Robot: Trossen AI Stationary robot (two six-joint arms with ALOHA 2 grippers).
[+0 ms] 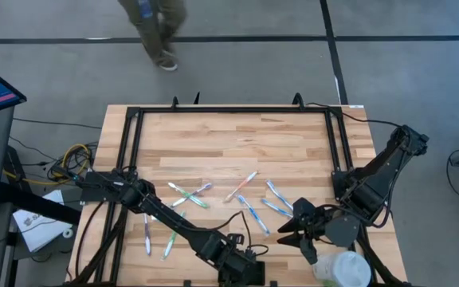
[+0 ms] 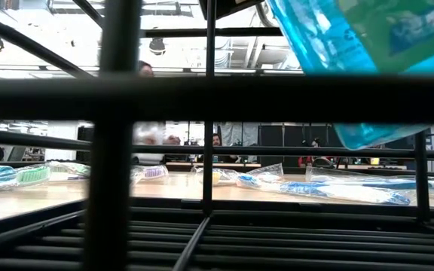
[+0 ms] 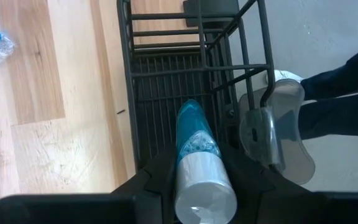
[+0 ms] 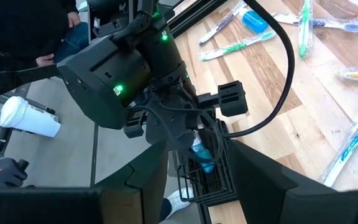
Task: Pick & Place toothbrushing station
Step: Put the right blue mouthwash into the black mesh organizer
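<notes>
Wooden table (image 1: 237,143), scattered toothbrushes (image 1: 245,185), black wire rack (image 3: 185,81).

Far half of the worktop (image 1: 237,131): bare wood inside the black frame (image 1: 233,111), open for passage. Middle band: scattered wrapped toothbrushes (image 1: 245,199) obstruct low sweeps. Near edge: the left arm (image 1: 166,215) lies diagonally across, its claw (image 1: 241,267) over the wire basket (image 3: 179,81); a white container (image 1: 343,269) crowds the near right corner.
</notes>
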